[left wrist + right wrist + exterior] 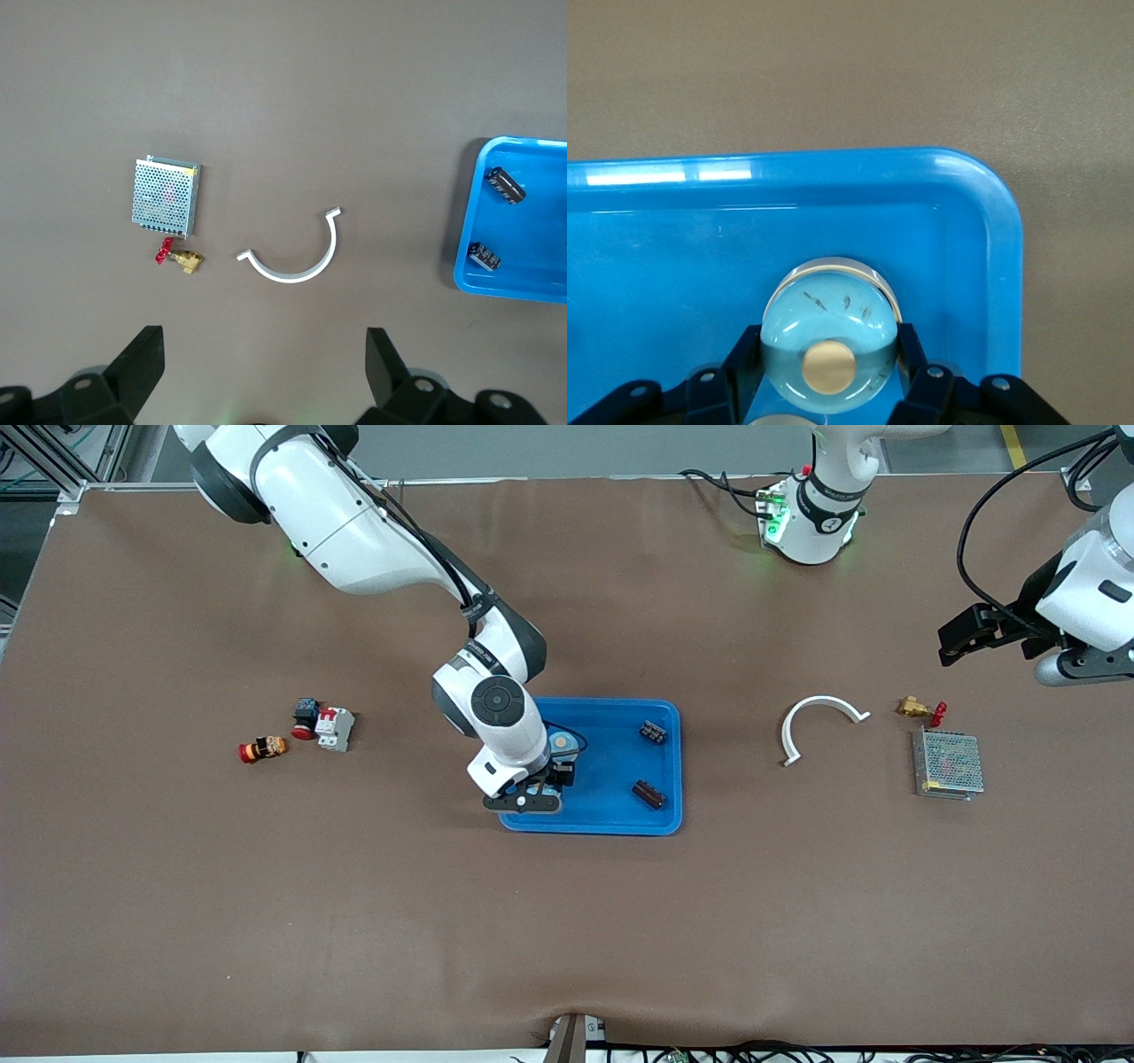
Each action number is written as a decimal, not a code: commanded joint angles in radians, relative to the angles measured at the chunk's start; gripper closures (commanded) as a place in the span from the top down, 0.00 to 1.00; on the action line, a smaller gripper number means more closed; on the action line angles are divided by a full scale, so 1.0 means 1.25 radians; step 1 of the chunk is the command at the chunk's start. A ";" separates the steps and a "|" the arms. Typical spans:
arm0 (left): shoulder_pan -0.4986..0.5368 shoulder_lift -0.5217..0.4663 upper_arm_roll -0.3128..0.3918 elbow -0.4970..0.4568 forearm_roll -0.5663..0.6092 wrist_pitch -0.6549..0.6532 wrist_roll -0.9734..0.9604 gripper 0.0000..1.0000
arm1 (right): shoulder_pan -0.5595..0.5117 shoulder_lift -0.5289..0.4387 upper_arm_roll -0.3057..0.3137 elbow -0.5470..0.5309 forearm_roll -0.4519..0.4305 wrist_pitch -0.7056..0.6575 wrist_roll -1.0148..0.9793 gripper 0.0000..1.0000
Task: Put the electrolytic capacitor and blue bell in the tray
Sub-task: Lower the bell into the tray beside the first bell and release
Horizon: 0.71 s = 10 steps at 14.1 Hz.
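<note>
Brown table (pixel 266 921) bearing a blue tray (pixel 611 779) at centre. Right gripper (pixel 542 786), jaws clamped on the blue bell (pixel 830 332), sits low inside the tray's corner nearest the right arm's end, its wrist hiding most of the bell from the front. Two dark electrolytic capacitors (pixel 648 794) lie in the tray toward the left arm's end. Left gripper (pixel 263 372), jaws wide and empty, waits over bare table near a white curved clip (pixel 819 722), a mesh-cased power supply (pixel 948 764) and a brass valve (pixel 920 709). A cluster of small switches (pixel 323 724) lies well apart.

in the tray (pixel 611 825): bell (pixel 562 741) toward the right arm's end, two capacitors (pixel 654 732) (pixel 648 794) toward the left arm's end.
</note>
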 commanded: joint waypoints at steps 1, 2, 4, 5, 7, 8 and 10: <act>0.003 0.008 0.003 0.021 -0.012 -0.011 0.025 1.00 | 0.007 0.008 -0.006 0.013 -0.029 0.003 0.025 1.00; 0.003 0.008 0.003 0.021 -0.012 -0.011 0.025 1.00 | 0.005 0.008 -0.006 0.014 -0.029 0.005 0.025 1.00; 0.003 0.008 0.003 0.021 -0.010 -0.010 0.039 1.00 | -0.001 0.006 -0.006 0.015 -0.029 0.005 0.024 1.00; 0.003 0.008 0.003 0.020 -0.011 -0.010 0.042 1.00 | -0.004 0.003 -0.006 0.016 -0.029 0.003 0.023 1.00; 0.003 0.008 0.003 0.019 -0.011 -0.010 0.042 1.00 | -0.006 -0.005 -0.003 0.016 -0.027 -0.005 0.017 1.00; 0.005 0.008 0.004 0.018 -0.011 -0.011 0.042 1.00 | -0.008 -0.022 -0.002 0.013 -0.026 -0.014 0.016 1.00; 0.011 0.008 0.005 0.018 -0.011 -0.011 0.043 1.00 | -0.009 -0.063 0.005 0.014 -0.021 -0.081 0.016 1.00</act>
